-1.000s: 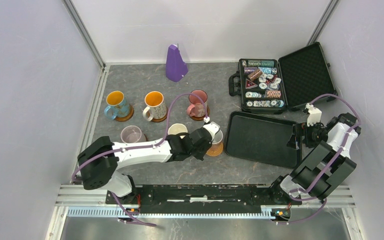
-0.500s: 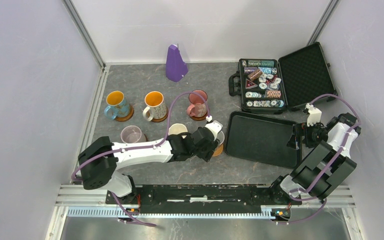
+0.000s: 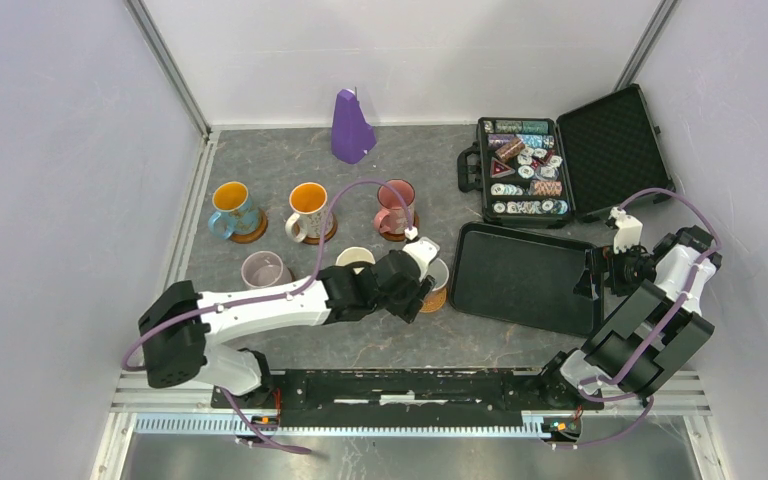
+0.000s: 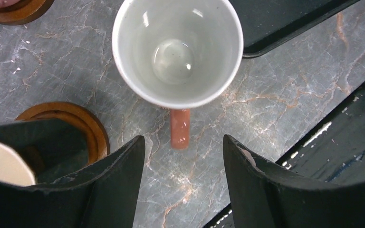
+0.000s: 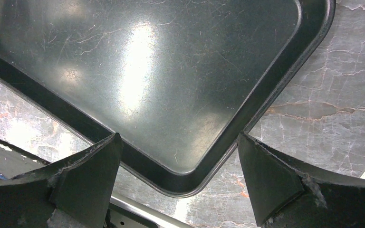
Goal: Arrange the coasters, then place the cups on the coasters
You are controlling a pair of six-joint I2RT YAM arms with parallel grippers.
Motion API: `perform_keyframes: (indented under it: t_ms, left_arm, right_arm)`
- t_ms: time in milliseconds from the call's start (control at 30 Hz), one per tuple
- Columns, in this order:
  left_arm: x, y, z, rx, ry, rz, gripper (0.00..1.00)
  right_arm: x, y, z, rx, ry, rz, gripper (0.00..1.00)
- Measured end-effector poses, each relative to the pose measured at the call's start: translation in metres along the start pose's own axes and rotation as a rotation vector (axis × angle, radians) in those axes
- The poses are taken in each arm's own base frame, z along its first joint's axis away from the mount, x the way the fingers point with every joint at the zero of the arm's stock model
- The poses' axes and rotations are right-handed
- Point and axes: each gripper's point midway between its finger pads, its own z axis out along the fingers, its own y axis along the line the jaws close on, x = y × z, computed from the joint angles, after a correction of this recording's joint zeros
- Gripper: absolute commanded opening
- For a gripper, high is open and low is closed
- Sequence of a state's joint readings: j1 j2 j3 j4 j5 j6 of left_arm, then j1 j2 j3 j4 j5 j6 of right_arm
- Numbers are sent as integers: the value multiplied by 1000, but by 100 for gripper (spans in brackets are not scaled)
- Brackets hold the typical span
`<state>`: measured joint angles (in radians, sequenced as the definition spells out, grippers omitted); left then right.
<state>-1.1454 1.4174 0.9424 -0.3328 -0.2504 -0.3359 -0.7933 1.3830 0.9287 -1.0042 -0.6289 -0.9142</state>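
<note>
Seemingly the last cup is just being set down. Nearest, the right gripper hangs wide and empty over a corner of the tray. Just left of the tray, the left gripper is partly spread, its jaws either side of the handle of the white cup without touching it. That cup stands upright on the lighter coaster. Farther left of the tray sit the dark cup and lilac cup, and beyond them a far row of three cups. Next, the left arm should draw back without clipping the handle.
</note>
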Motion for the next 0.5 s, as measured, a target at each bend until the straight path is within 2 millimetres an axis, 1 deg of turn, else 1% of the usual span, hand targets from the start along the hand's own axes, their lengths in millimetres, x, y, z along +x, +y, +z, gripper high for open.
perform_keyframes:
  t_ms: [200,333,500]
  left_arm:
    - [-10,-1,-24,38,-36,0,67]
    - [-11,2,-39,66,-32,19,54]
    - [-4,17,-43,62,11,29,35]
  right_arm:
    - [1,0,0,-3,2,-10,98]
    - [1,1,0,-5,2,-14,98]
    - [0,1,0,-9,-3,-13,98]
